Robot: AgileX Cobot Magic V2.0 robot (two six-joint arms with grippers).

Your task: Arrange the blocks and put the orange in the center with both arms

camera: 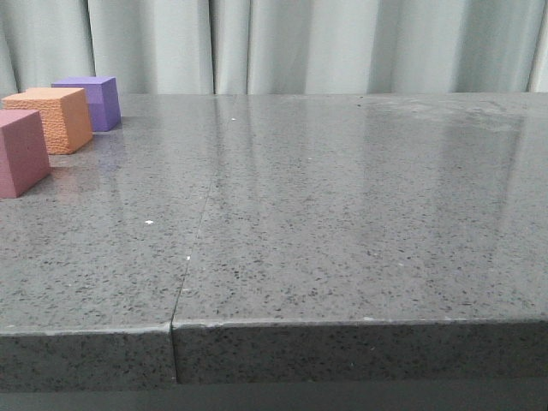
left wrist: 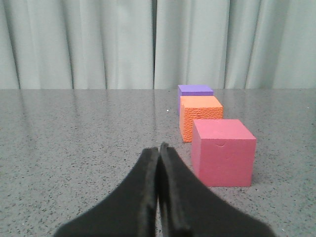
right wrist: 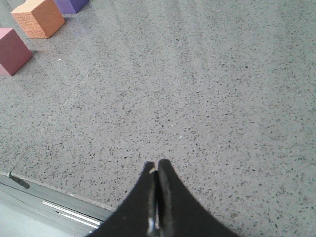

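Three foam cubes stand in a row at the far left of the grey table: the pink block (camera: 20, 152) nearest, the orange block (camera: 56, 118) in the middle, the purple block (camera: 92, 101) farthest. No arm shows in the front view. My left gripper (left wrist: 158, 147) is shut and holds nothing, low over the table, just short of the pink block (left wrist: 223, 152), with the orange block (left wrist: 200, 116) and purple block (left wrist: 194, 91) behind it. My right gripper (right wrist: 156, 164) is shut and holds nothing near the table's front edge, far from the pink (right wrist: 13, 51), orange (right wrist: 38, 18) and purple (right wrist: 72, 5) blocks.
The speckled grey table (camera: 342, 214) has a seam (camera: 201, 223) running front to back left of centre. A pale curtain (camera: 300, 43) hangs behind it. The table's front edge (right wrist: 54, 192) lies beside my right gripper.
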